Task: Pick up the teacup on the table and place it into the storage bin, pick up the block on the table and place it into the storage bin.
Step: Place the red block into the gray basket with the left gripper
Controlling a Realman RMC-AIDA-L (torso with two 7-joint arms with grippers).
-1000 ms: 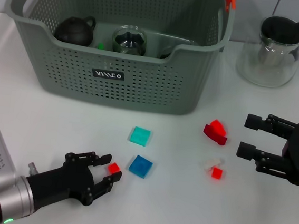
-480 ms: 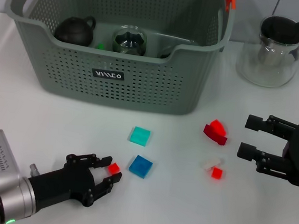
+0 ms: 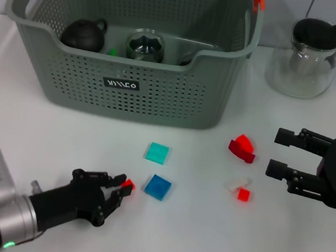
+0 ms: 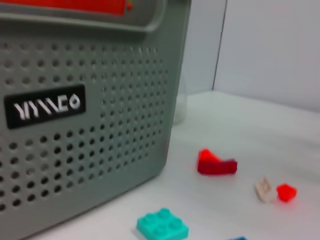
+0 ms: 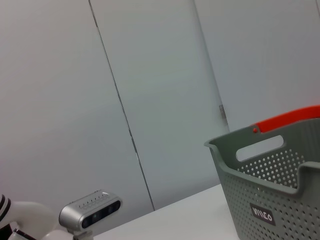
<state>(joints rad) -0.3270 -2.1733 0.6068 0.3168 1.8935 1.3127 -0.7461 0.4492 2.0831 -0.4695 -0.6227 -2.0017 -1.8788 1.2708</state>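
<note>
1. The small red block (image 3: 128, 186) lies on the table (image 3: 47, 144) near the blue brick (image 3: 158, 187), well short of the storage bin (image 3: 124, 89).
2. The left gripper (image 3: 115, 193) pinches it at the very fingertips — it could squirt free.
3. The right gripper (image 3: 278, 153) hangs open beside the red pieces.

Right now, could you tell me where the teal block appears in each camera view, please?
Head view: the teal block lies on the table just in front of the storage bin.
Left wrist view: it lies near the bin's corner.
Right wrist view: not in it.
Shared landmark: the bin's black label.
</note>
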